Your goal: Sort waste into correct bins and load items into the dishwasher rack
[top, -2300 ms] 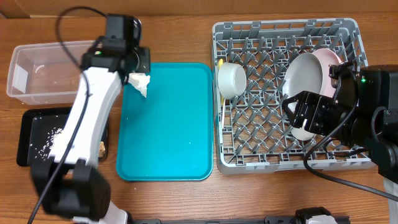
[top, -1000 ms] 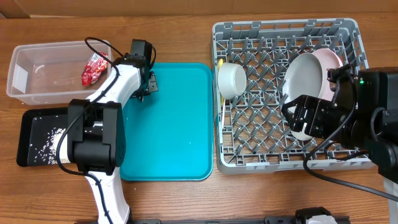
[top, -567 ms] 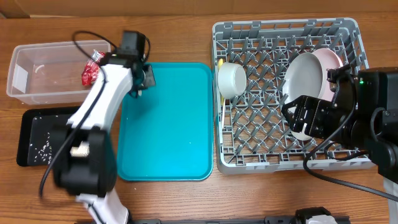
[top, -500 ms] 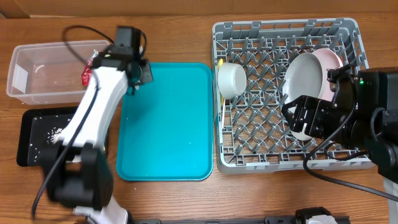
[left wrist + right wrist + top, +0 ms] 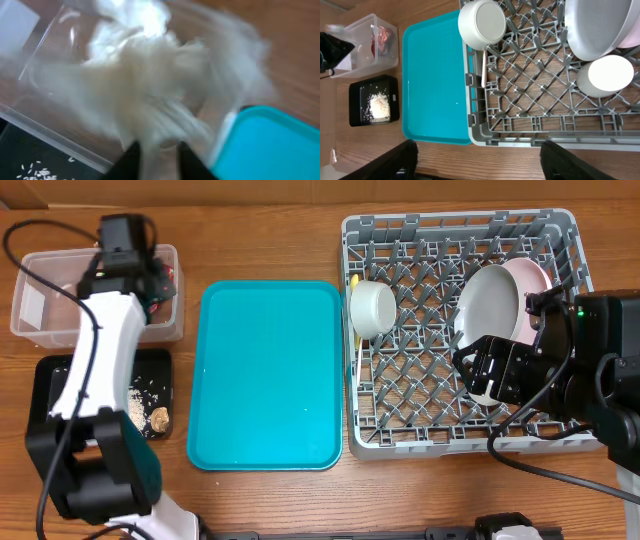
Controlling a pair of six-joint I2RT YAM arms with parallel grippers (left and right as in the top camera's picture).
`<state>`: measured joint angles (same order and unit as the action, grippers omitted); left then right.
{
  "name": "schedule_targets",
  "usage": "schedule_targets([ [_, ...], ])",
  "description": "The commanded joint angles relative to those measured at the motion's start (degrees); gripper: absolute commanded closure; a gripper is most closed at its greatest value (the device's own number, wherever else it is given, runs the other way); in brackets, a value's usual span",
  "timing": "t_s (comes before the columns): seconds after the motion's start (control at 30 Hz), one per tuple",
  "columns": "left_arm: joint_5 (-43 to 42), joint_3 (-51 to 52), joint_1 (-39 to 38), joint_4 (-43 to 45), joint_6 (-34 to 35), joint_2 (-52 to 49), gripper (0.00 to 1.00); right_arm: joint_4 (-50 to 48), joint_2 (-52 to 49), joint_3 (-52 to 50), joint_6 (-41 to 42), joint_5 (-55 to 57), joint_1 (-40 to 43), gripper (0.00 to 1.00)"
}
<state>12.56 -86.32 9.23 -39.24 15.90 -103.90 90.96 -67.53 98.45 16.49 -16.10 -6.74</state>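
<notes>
My left gripper [image 5: 128,262] hovers over the clear tub [image 5: 40,320] at the back left. In the left wrist view it [image 5: 161,161] is opening and letting go of the white tissue [image 5: 150,80], which is blurred. The red-and-silver wrapper [image 5: 166,280] lies in the tub's right end. Rice [image 5: 143,391] lies in the black tray [image 5: 48,395]. The rack [image 5: 400,442] holds the white cup [image 5: 372,307], the yellow utensil [image 5: 483,67], the grey plate [image 5: 487,302], the pinkish plate [image 5: 532,276] and the bowl [image 5: 610,75]. My right gripper [image 5: 476,162] is open and empty above the rack.
The large teal tray [image 5: 265,375] lies between the bins and the rack. A small brown lump [image 5: 158,418] sits in the black tray's front right corner. Bare wooden table runs along the front.
My left arm has swung left from the teal tray's back left corner to above the clear tub. The right arm has not moved.
</notes>
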Motion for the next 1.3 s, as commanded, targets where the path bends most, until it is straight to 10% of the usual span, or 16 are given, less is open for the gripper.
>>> schedule_targets([
  [0.0, -9.9, -1.7, 1.6, -0.3, -0.6, 2.6, 0.40, -0.7, 0.0, 0.2, -0.2, 0.2, 0.1, 0.16],
  [0.53, -21.8, -14.7, -15.2, -27.9, -14.2, 27.0, 0.32, -10.8, 9.5, 0.3, -0.2, 0.2, 0.1, 0.00],
  [0.6, -21.6, -14.7, -19.1, -29.1, -14.2, 30.2, 0.00, -11.1, 10.4, 0.3, -0.2, 0.2, 0.1, 0.00],
  [1.27, -21.4, -14.7, -26.0, -29.8, -14.0, 32.1, 0.00, -6.5, 10.5, 0.3, -2.7, 2.9, 0.1, 0.00],
])
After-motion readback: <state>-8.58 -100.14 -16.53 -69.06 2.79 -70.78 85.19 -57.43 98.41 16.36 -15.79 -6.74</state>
